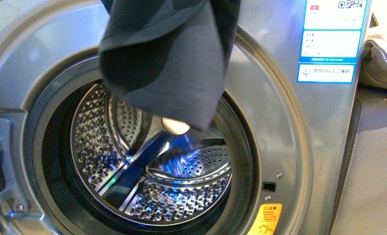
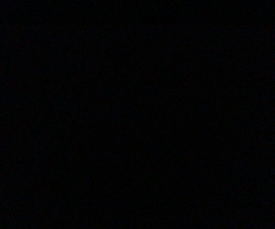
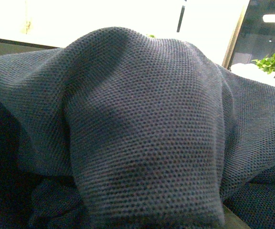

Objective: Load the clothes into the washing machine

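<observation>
Navy clothes [image 1: 167, 54] before washing machine [image 1: 284, 127] porthole; fingers unseen, state unclear

"注意" — orange sticker [image 1: 265, 220]; washing machine [image 1: 284, 127]

Navy clothes [image 3: 142, 133] fill nearly everything, mesh weave humped up close; a leafy plant [image 3: 273, 64] peeks past at two o'clock.

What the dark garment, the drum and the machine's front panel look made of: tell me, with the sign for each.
Garment: soft knit fabric, dark navy, matte; the right wrist view shows a fine honeycomb mesh texture; fibre unclear. Drum: shiny perforated metal, likely stainless steel, given its mirror reflections. Front panel: silver-grey, satin sheen; painted metal or plastic, cannot tell.
</observation>
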You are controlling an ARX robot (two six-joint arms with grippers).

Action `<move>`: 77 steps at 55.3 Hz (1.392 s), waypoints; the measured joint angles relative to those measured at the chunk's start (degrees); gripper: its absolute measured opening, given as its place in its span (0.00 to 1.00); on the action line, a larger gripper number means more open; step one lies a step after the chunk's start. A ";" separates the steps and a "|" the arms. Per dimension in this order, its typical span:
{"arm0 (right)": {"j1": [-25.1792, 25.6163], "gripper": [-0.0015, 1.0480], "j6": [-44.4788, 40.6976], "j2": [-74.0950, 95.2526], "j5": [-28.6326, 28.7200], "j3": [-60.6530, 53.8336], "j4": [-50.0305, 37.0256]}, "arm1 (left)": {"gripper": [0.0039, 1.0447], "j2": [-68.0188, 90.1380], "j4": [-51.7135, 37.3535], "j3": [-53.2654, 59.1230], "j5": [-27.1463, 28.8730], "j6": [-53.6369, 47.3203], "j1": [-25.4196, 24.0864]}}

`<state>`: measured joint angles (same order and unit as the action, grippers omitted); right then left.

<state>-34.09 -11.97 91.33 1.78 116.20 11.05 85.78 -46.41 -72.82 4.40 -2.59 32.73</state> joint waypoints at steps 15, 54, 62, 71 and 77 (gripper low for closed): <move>0.00 0.24 -0.11 -0.15 -0.11 0.20 -0.04 | 0.94 2.73 2.34 -4.37 7.48 -2.40 -0.87; -0.02 0.93 0.11 -0.24 0.42 0.22 -0.07 | 0.12 -0.94 0.13 4.24 5.81 1.38 -11.72; -0.07 0.93 0.11 -0.24 0.68 0.22 -0.07 | 0.12 -2.25 -2.54 10.01 3.28 1.36 -13.77; -0.07 0.93 0.11 -0.24 0.70 0.22 -0.07 | 0.12 -3.63 -5.70 17.22 0.83 1.36 -15.45; -0.07 0.93 0.07 -0.24 0.70 0.20 -0.07 | 0.12 -4.09 -7.21 21.44 -0.83 1.33 -16.31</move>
<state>-34.15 -11.90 91.09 2.48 116.40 10.98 81.69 -53.63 -51.37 3.57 -1.26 16.43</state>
